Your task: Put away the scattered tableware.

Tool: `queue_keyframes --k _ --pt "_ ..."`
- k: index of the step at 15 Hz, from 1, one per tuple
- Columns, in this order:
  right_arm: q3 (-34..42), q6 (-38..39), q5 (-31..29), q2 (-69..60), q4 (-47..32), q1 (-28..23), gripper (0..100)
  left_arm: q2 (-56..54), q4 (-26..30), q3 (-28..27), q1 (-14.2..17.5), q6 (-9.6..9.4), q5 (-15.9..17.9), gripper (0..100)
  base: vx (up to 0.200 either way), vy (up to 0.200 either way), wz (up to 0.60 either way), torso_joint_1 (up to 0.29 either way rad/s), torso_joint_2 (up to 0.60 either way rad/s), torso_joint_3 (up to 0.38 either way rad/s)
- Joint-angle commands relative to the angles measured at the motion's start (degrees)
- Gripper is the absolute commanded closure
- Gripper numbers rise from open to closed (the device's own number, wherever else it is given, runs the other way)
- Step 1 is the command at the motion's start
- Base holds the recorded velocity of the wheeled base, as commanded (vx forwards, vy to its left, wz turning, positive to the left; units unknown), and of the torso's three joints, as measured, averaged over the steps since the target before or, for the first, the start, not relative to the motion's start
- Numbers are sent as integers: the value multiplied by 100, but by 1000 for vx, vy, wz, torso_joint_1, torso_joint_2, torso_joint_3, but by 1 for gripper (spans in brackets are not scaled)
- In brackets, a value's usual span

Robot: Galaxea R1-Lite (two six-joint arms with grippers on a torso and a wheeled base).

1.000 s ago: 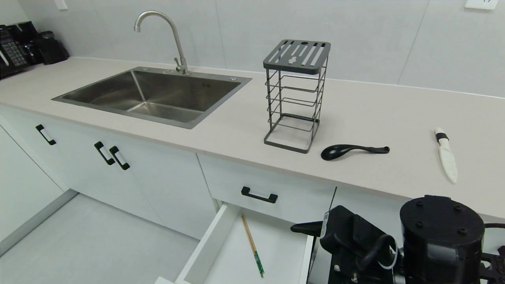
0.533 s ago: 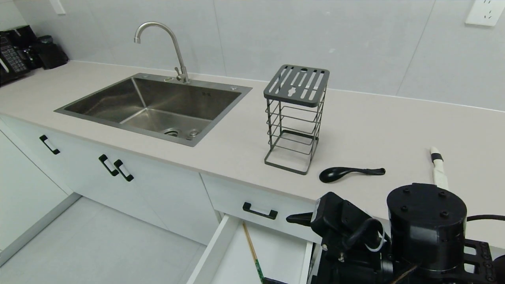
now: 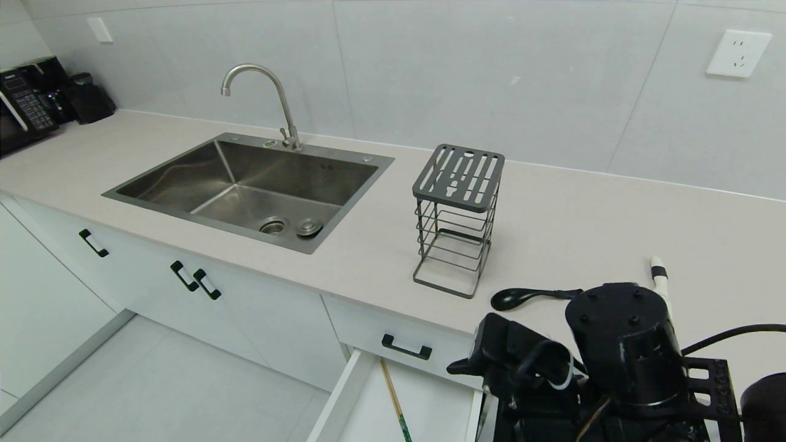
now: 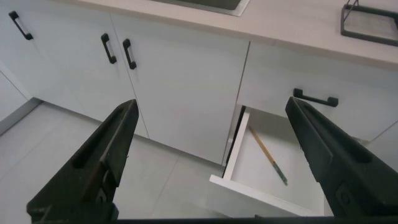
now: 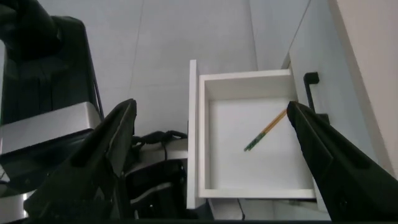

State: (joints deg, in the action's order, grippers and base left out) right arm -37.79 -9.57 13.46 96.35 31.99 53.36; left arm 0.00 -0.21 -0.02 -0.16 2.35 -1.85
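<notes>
Head view: rack [image 3: 457, 221] near spoon [image 3: 522, 296]; right pincer [image 5: 210, 104] spread near drawer [image 5: 194, 124] holding chopsticks [image 5: 267, 130].

I see a grey tiled wall [image 3: 430, 73] with a white socket [image 3: 738, 53]. Under it runs a long pale counter [image 3: 583, 221] with a steel sink [image 3: 295, 175] and a bent tap [image 3: 270, 92]. The cupboards [image 3: 141, 270] below are white with black handles [image 3: 93, 243]. One drawer [image 3: 338, 399] is pulled out. The floor [image 3: 172, 393] is light grey.
</notes>
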Motion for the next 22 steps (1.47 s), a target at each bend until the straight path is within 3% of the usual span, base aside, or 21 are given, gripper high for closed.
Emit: queue_keyframes --k 1,4,13,15,22 --pt "-132 -1 -19 112 -26 -98 0 0 3 2 -2 2 1 0 0 0 0 71 -144 -66" --pt "0 17 -63 323 282 -115 0 0 3 2 -2 2 -8 0 0 0 0 15 -27 -14" --pt "448 25 -370 226 686 -1205 0 0 3 2 -2 2 1 0 0 0 0 0 0 0" --pt "747 -107 -370 50 686 -1644 0 0 3 2 -2 2 1 0 0 0 0 0 0 0" --pt "589 -933 -370 94 651 -2813 0 0 3 2 -2 2 -8 0 0 0 0 0 0 0"
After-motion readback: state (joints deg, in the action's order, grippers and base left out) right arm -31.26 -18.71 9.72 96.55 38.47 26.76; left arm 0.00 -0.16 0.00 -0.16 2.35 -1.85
